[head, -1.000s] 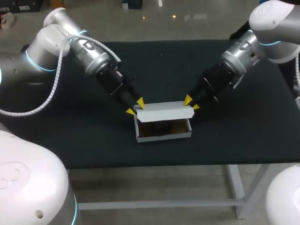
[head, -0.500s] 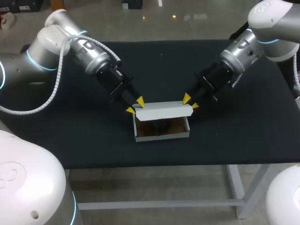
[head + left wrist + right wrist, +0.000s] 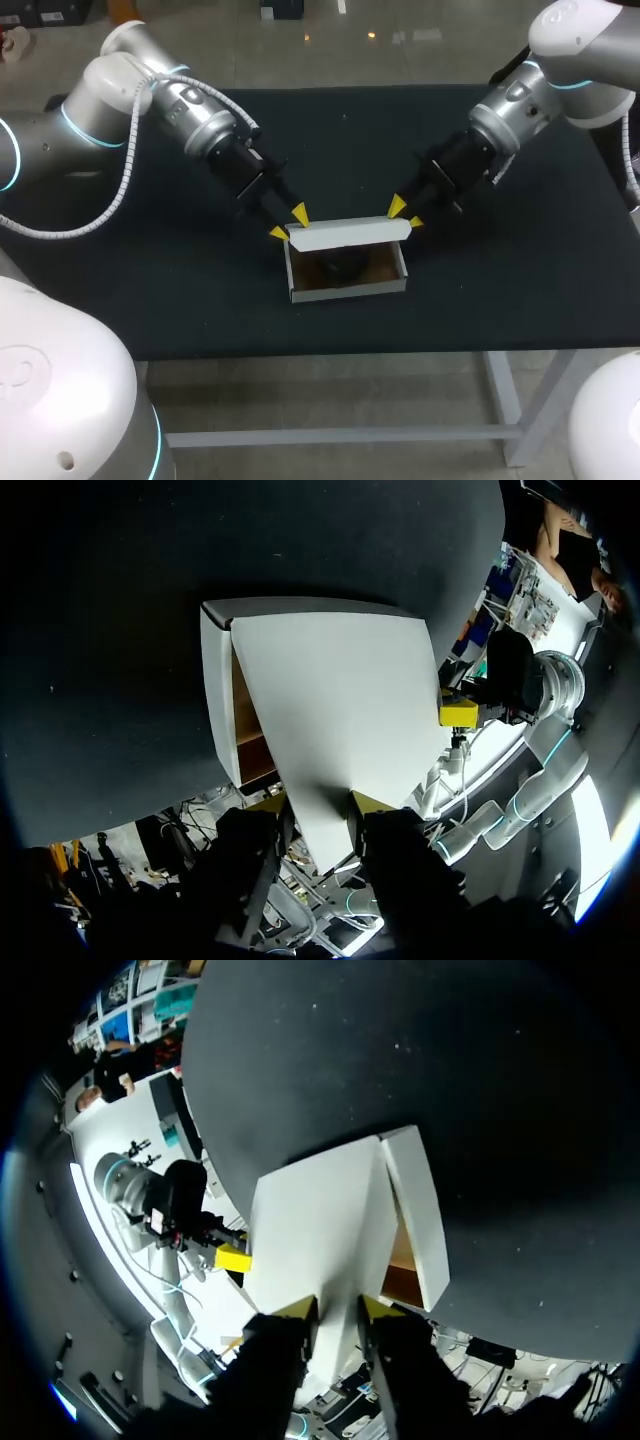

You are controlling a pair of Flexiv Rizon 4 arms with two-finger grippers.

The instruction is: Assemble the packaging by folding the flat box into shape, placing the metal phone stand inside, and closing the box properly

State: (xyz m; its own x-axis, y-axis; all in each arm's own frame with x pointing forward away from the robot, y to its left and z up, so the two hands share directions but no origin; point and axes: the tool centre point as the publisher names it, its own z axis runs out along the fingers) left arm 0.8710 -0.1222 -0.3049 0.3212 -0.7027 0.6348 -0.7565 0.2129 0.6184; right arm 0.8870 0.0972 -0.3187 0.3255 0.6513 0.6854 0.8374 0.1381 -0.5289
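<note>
The left gripper (image 3: 288, 224) and the right gripper (image 3: 403, 213) are each pinching one end of the lid (image 3: 348, 235) of the white box (image 3: 347, 287), which is sitting near the middle of the black table (image 3: 150, 290). Gripping both ends at once is probably meant to keep the long flap level, so that it swings on its back hinge without twisting or dragging the light box sideways. The lid is standing partly raised over the rear wall, leaving the brown inside open to the head view, and a dark shape that is most likely the phone stand (image 3: 338, 268) is lying on the floor of the box. In the left wrist view the edge of the lid (image 3: 340, 710) is running down between the yellow tips of that arm's gripper (image 3: 318, 805), with one finger on each face of the card, so the jaws are pressing on the flap rather than standing spread. The right wrist view is showing the same at the other end: the lid (image 3: 320, 1220) is passing between the tips of the gripper (image 3: 338, 1310). Judging by this, the stand is already loaded and the closing step is under way, not yet done.
</note>
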